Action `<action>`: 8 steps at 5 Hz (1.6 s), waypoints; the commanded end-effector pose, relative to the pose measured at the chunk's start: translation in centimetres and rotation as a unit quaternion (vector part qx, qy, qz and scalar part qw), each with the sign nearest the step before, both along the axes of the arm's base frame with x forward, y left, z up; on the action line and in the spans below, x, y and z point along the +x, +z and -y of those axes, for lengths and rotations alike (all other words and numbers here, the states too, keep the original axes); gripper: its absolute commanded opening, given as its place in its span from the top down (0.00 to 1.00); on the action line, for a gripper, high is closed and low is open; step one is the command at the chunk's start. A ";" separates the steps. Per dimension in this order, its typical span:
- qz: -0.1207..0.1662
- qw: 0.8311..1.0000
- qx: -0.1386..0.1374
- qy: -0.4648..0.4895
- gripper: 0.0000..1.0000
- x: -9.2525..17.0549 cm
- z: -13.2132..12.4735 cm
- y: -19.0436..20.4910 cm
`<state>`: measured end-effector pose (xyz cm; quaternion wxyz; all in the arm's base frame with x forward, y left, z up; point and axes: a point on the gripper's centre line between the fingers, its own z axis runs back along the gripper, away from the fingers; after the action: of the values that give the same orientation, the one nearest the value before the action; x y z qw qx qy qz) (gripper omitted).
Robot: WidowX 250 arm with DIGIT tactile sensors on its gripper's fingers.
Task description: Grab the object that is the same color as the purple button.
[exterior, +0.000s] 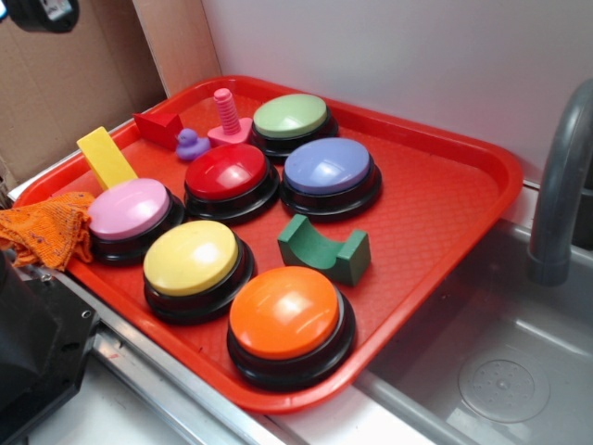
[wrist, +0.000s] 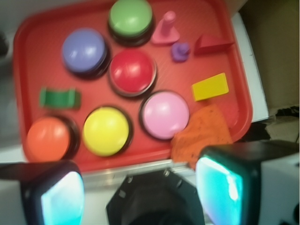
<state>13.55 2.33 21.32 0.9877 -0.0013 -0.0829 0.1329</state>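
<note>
A tiny purple duck (exterior: 192,145) (wrist: 180,51) stands at the far left of the red tray (exterior: 445,195), between a pink screw peg (exterior: 227,116) and a red block (exterior: 157,128). The purple button (exterior: 328,167) (wrist: 84,50), blue-violet on a black base, sits mid-tray beside the red button (exterior: 227,173). In the wrist view my gripper (wrist: 140,192) hangs high over the tray's near edge, well short of the duck. Its two cyan-padded fingers (wrist: 61,199) stand wide apart, open and empty.
Green (exterior: 290,116), pink (exterior: 130,209), yellow (exterior: 191,258) and orange (exterior: 283,312) buttons fill the tray. A yellow block (exterior: 106,158), a green arch block (exterior: 324,248) and an orange cloth (exterior: 42,227) also lie there. A sink (exterior: 500,371) and faucet (exterior: 561,185) are at the right.
</note>
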 end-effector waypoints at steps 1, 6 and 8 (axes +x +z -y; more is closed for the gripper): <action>0.048 0.990 0.066 0.114 0.00 3.2 -5.6 -1.8; 0.112 0.973 0.086 0.181 0.00 10.0 -10.9 -11.5; 0.112 0.978 0.077 0.157 0.00 11.8 -10.4 -15.0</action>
<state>24.90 12.29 5.04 0.9381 0.0688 -0.1814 0.2869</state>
